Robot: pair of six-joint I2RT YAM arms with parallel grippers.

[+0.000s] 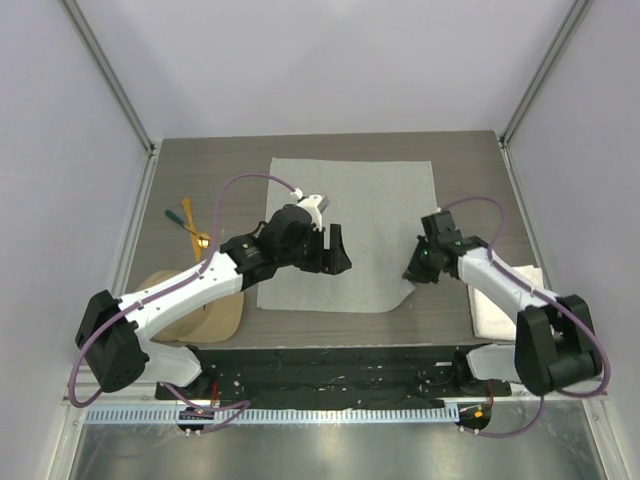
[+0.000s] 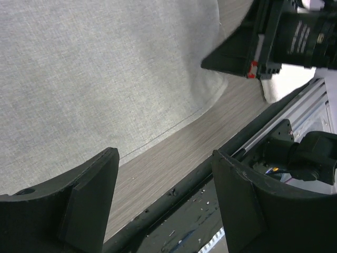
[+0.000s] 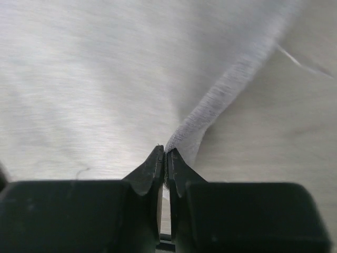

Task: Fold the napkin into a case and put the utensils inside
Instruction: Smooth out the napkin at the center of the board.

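Looking from the top: napkin (image 1: 355, 215) lies flat mid-table (image 1: 470, 170), not yet folded. Left gripper (image 1: 330, 255) hangs over its near-left part, jaws spread, nothing in them. Right gripper (image 1: 412, 272) sits at the napkin's 5 o'clock corner, and that corner is puckered up off the table. Utensils (image 1: 190, 222) lie bunched at the napkin's 9 o'clock, well apart from it, teal and orange handles crossing. Cap (image 1: 205, 318) is at 8 o'clock, partly under the left arm. Towel (image 1: 497, 305) is at 4 o'clock, under the right arm.

Left wrist: left gripper (image 2: 164, 155) is wide open, both fingers (image 2: 89, 200) clear of the cloth. Napkin (image 2: 105, 68) fills the 11 o'clock half of the view and bare table (image 2: 174, 163) shows between the fingers. Right gripper (image 2: 237, 52) is at 2 o'clock, on the napkin's corner, with the towel (image 2: 284, 87) just behind.

Right wrist: right gripper (image 3: 164, 154) is clamped on the napkin (image 3: 105, 79) edge – jaws nearly together, with a ridge of cloth running from the tips toward 1 o'clock. Table (image 3: 274, 137) shows at 3 o'clock.
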